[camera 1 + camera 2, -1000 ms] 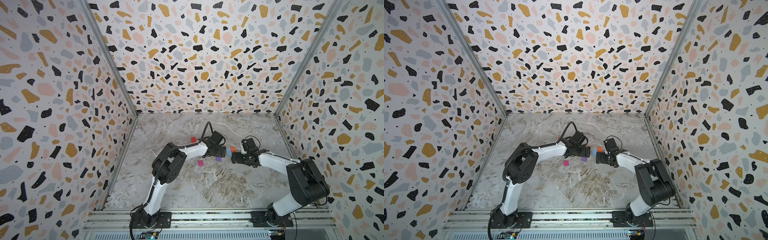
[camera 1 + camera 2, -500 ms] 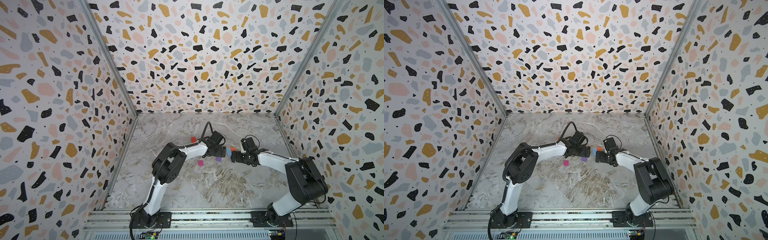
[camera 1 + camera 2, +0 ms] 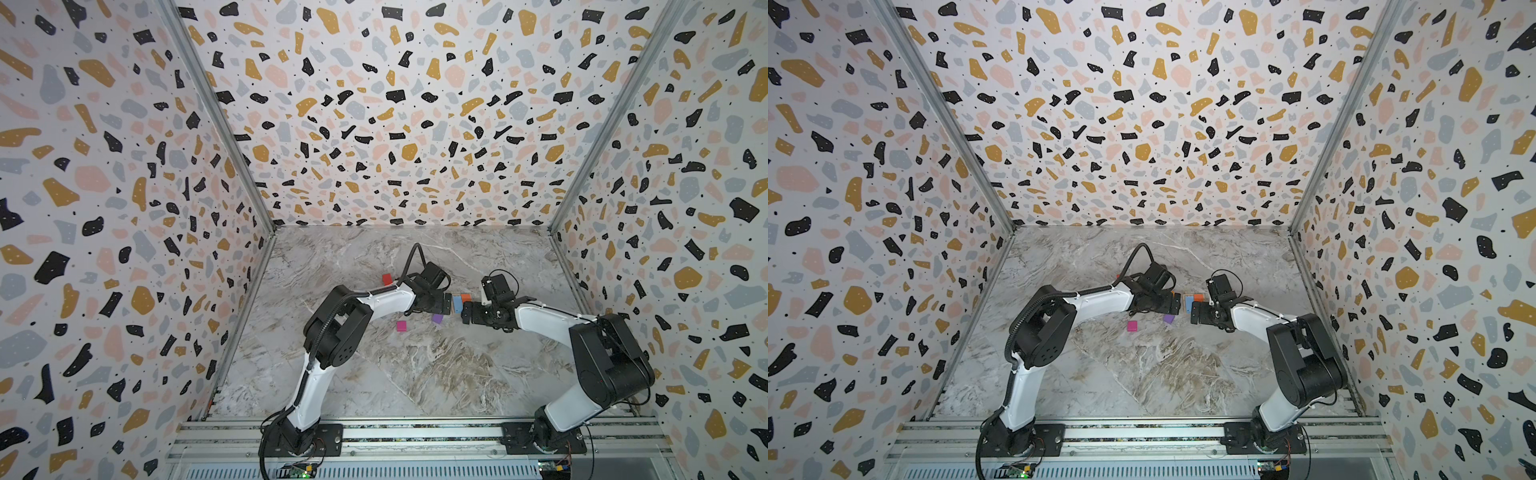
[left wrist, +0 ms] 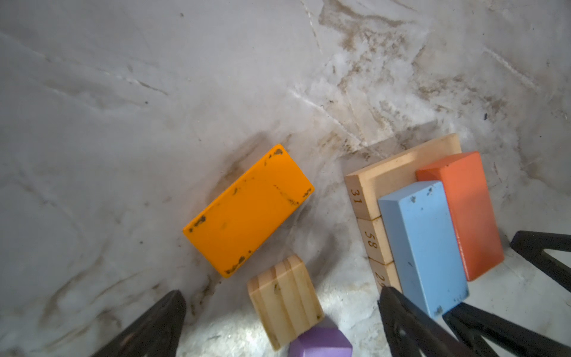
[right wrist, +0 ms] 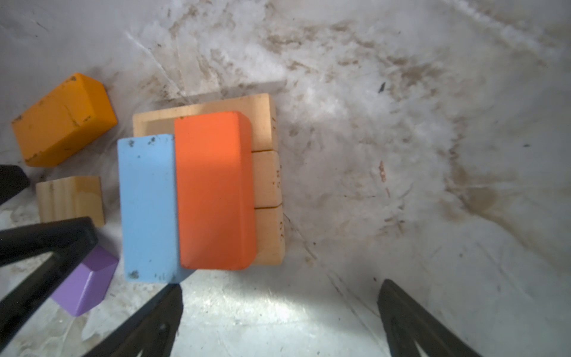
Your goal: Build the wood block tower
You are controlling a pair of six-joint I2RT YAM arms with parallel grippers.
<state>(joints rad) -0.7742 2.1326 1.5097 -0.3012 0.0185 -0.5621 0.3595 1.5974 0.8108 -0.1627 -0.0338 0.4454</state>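
The marble-patterned tabletop carries the tower a little behind its middle in both top views. The left hand sits at the tower's 9 o'clock and the right hand at about its 4 o'clock. Both hands are spread wide and hold nothing. One of the left hand's fingers covers the end of a base bar; contact cannot be told. A fingertip of the right hand lies just beside one end of the blue bar.

The tower is three tan bars laid side by side. The blue bar and a red-orange bar lie across them, touching along their long sides, and the blue one overhangs the base. The bar ends read "31", "58" and a number starting with 2, the rest hidden. Digits on the opposite ends are too faint to read.

An orange block lies flat, apart from the tower, with a tan cube near it. A purple cube sits at the tower's 8 o'clock. A magenta cube lies farther out that way, and a red cube at 10 o'clock.
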